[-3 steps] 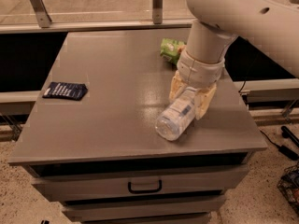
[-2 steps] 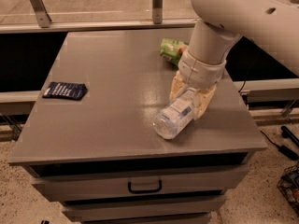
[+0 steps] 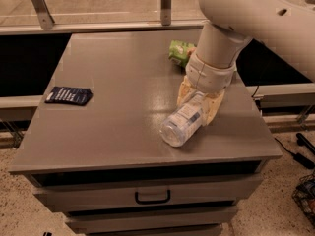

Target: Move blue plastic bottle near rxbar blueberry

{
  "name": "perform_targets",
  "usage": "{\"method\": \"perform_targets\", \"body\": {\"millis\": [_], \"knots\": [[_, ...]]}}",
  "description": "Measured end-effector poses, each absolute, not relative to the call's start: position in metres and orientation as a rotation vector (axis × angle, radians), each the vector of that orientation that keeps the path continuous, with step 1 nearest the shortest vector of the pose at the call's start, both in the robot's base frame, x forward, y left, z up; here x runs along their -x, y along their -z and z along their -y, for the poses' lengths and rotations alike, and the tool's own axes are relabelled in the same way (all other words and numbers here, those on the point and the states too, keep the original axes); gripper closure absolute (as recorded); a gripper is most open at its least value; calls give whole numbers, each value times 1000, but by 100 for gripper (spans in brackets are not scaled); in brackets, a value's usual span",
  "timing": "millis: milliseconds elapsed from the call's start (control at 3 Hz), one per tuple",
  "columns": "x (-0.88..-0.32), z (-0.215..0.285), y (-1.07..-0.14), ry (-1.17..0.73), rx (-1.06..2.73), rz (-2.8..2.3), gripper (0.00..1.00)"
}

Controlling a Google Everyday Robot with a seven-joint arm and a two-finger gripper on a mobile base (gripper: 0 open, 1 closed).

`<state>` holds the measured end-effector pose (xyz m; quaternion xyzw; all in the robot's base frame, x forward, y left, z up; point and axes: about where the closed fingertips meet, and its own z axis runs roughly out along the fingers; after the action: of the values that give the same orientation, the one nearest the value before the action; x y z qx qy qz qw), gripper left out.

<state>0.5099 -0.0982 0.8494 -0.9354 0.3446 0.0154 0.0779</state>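
Observation:
The blue plastic bottle (image 3: 178, 126) lies on its side on the grey table (image 3: 123, 73), right of the middle near the front, with its base toward the front edge. My gripper (image 3: 199, 108) comes down over its cap end. The tan fingers (image 3: 215, 108) sit on either side of the bottle's upper part and press against it. The cap is hidden under the gripper. The rxbar blueberry (image 3: 68, 95), a flat dark navy wrapper, lies at the table's left edge, far from the bottle.
A green snack bag (image 3: 179, 51) lies at the back right, just behind my wrist. A drawer with a dark handle (image 3: 152, 196) is below the tabletop. A metal rail (image 3: 98, 27) runs behind the table. Cables (image 3: 302, 149) lie on the floor at right.
The upper arm has shifted slightly to the right. The bottle and gripper stay at almost the same spot on the table.

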Motion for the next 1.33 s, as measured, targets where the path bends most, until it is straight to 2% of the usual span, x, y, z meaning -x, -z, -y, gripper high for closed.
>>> {"method": "perform_targets", "body": {"millis": [667,1333], "knots": [[-530,88,-866,24,2772,-1111,100],[-578,65,-926,226,2634,-1265,100]]}}
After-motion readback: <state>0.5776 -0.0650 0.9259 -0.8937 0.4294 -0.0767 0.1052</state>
